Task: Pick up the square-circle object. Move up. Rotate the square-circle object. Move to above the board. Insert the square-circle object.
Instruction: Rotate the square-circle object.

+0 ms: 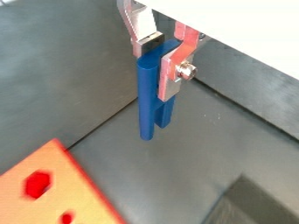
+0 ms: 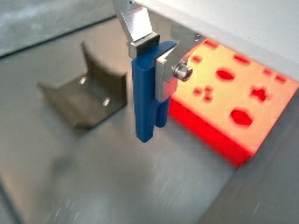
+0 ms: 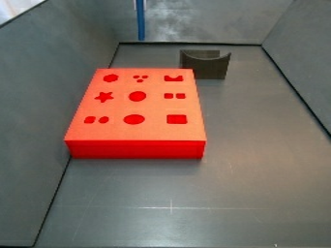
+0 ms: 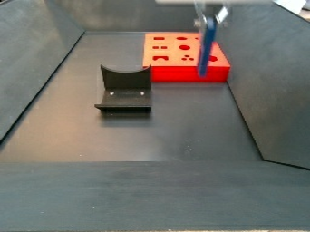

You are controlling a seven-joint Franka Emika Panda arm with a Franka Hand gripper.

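Observation:
The square-circle object is a long blue peg hanging upright, well above the floor. My gripper is shut on its upper end, and both wrist views show the silver fingers clamping it from two sides. In a side view the peg hangs below the gripper, in front of the red board. In a side view the peg shows at the back, beyond the board; the gripper is out of that frame. The board lies flat, with several shaped cutouts.
A dark grey U-shaped holder stands on the floor beside the board, also seen as the holder and the holder. Grey walls enclose the dark floor on all sides.

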